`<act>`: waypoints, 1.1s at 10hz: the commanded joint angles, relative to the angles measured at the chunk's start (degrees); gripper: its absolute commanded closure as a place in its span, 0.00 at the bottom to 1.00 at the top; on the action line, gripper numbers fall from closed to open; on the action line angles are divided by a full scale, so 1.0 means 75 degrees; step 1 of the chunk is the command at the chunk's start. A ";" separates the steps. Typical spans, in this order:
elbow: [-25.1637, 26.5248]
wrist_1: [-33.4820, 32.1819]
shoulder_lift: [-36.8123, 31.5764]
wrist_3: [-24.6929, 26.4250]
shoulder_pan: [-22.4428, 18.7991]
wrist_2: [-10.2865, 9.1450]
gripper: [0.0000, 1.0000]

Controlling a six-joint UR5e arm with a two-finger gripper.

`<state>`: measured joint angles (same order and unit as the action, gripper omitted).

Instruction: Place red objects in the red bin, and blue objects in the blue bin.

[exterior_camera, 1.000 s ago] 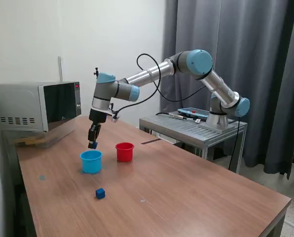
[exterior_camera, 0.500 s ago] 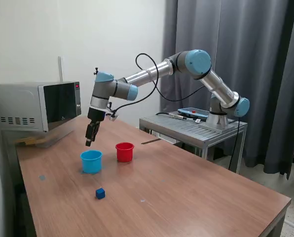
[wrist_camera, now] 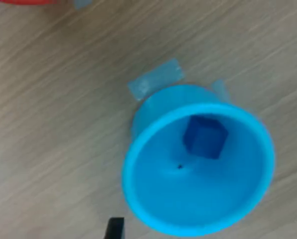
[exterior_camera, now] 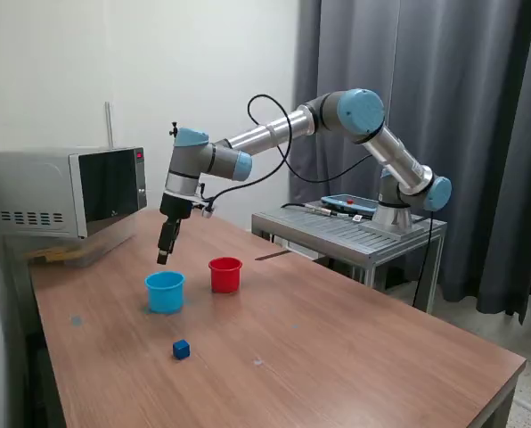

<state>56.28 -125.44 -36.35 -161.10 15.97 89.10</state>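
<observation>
The light blue cup (exterior_camera: 165, 292) stands on the wooden table, with the red cup (exterior_camera: 225, 274) just to the exterior view's right of it. My gripper (exterior_camera: 163, 255) hangs a little above the blue cup's far rim, open and empty. In the wrist view the blue cup (wrist_camera: 153, 209) holds one dark blue cube (wrist_camera: 204, 137), and my two fingertips (wrist_camera: 114, 229) stand wide apart at the picture's edge. A second dark blue cube (exterior_camera: 181, 349) lies on the table in front of the blue cup. No red cubes show, and the red cup's inside is hidden.
A microwave (exterior_camera: 69, 192) stands at the table's back on the exterior view's left. A metal side table (exterior_camera: 355, 230) carries the arm's base and a tablet. Pieces of tape (wrist_camera: 156, 83) lie by the blue cup. A dark curtain hangs behind.
One second ago my gripper held a dark blue cube above the blue cup. It has let the cube go into the cup and risen slightly.
</observation>
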 commanded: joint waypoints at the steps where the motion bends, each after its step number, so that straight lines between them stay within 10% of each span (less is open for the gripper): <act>1: -0.0016 0.0014 -0.0017 -0.0514 -0.0324 -0.0068 0.00; 11: -0.0145 0.0002 0.0030 -0.3469 -0.1157 -0.0418 0.00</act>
<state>55.30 -125.39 -36.16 -185.44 7.44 86.88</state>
